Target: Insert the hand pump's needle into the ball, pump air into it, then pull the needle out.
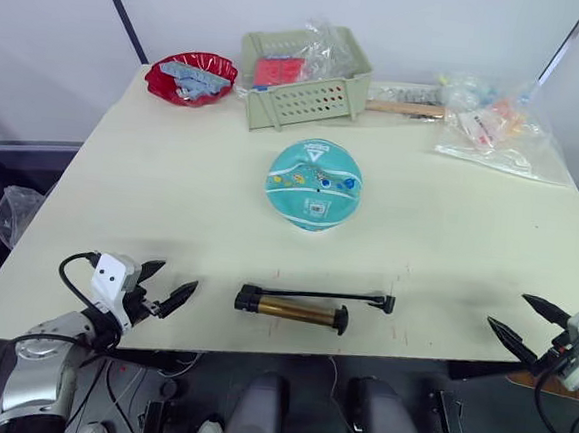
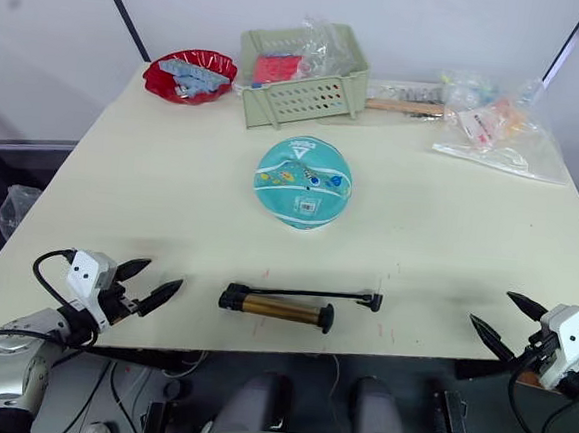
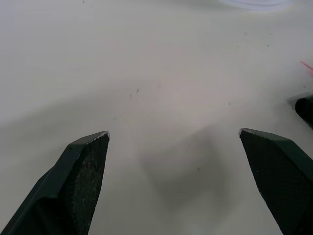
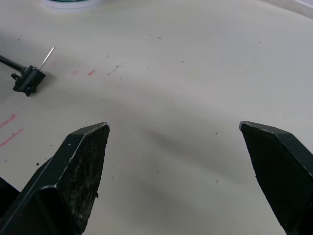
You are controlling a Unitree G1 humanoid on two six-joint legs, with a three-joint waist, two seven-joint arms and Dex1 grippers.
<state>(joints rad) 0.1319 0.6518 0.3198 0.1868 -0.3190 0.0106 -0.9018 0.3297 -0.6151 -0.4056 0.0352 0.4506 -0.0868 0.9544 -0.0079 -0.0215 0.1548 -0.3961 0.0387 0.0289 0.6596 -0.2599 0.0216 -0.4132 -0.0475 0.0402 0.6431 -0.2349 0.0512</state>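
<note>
Pump (image 1: 292,307) lies low centre near the table's (image 1: 171,187) front edge, ball (image 1: 314,185) mid-frame; left gripper (image 1: 167,284) and right gripper (image 1: 525,320) hang open at the lower corners, bare tabletop between.

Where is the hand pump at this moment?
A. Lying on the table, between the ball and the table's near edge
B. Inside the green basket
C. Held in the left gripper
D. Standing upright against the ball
A: the hand pump lies flat on the table, nearer the front edge than the ball, and both the left gripper and the right gripper have open, empty jaws.
</note>
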